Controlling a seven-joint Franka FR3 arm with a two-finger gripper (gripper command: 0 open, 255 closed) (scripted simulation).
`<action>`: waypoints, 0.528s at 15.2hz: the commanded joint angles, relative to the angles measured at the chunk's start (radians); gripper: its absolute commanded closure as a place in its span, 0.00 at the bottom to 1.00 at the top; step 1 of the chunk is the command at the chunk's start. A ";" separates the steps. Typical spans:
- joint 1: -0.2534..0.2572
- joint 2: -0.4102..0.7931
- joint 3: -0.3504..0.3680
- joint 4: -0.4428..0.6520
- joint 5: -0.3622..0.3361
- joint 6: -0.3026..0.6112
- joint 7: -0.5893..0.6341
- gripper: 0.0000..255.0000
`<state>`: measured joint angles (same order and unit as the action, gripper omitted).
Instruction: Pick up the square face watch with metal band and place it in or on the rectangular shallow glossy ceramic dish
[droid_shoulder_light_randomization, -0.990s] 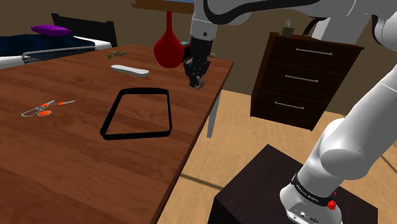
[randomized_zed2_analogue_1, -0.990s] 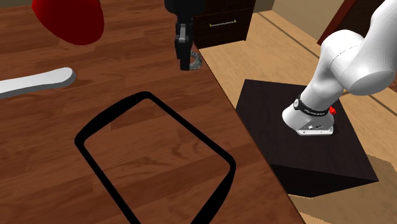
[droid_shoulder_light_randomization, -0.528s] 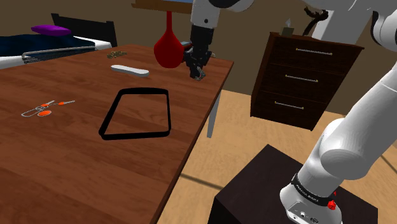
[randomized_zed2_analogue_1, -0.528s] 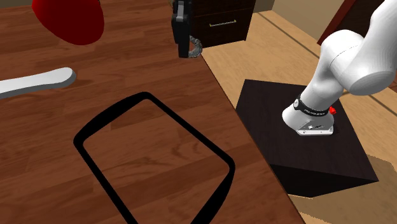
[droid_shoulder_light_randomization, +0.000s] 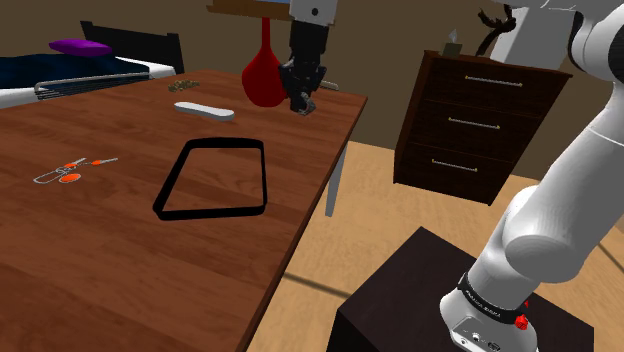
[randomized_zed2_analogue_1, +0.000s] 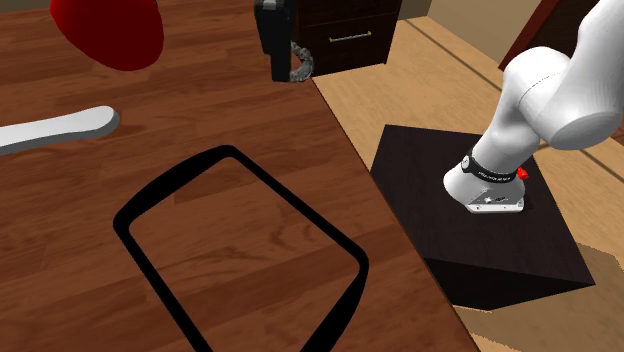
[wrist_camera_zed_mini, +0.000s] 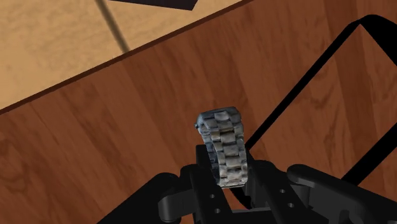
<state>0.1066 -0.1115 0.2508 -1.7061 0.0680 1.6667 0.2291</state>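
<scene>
The watch (wrist_camera_zed_mini: 222, 146) has a grey metal link band, and my gripper (wrist_camera_zed_mini: 230, 181) is shut on it, the band standing up between the black fingers. In the shoulder view the gripper (droid_shoulder_light_randomization: 303, 102) hangs above the table's far right corner with the watch (droid_shoulder_light_randomization: 307, 107) at its tip, clear of the wood. The second exterior view shows the watch (randomized_zed2_analogue_1: 301, 62) beside the gripper (randomized_zed2_analogue_1: 284, 68). The dish (droid_shoulder_light_randomization: 178, 172) appears as a black rectangular rim lying flat on the table, nearer the camera than the gripper; its rim (randomized_zed2_analogue_1: 300, 205) and a corner (wrist_camera_zed_mini: 299, 89) are also visible.
A red rounded vase (droid_shoulder_light_randomization: 262, 75) stands just behind the gripper. A white elongated object (droid_shoulder_light_randomization: 204, 110) lies beyond the dish, and a small orange-handled item (droid_shoulder_light_randomization: 70, 172) lies to the shoulder view's left. The table edge (droid_shoulder_light_randomization: 335, 165) is close; a dark dresser (droid_shoulder_light_randomization: 480, 120) stands beyond it.
The gripper has risen from the tabletop with the watch clasped in it and drifted slightly toward the shoulder view's left. The dish has slid slightly to the left.
</scene>
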 joint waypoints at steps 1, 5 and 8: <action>0.019 0.034 0.026 0.036 -0.009 -0.001 0.047 1.00; 0.065 0.124 0.081 0.134 -0.042 -0.010 0.151 1.00; 0.107 0.204 0.117 0.227 -0.077 -0.025 0.228 1.00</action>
<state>0.1996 0.0695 0.3558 -1.5073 0.0017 1.6471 0.4281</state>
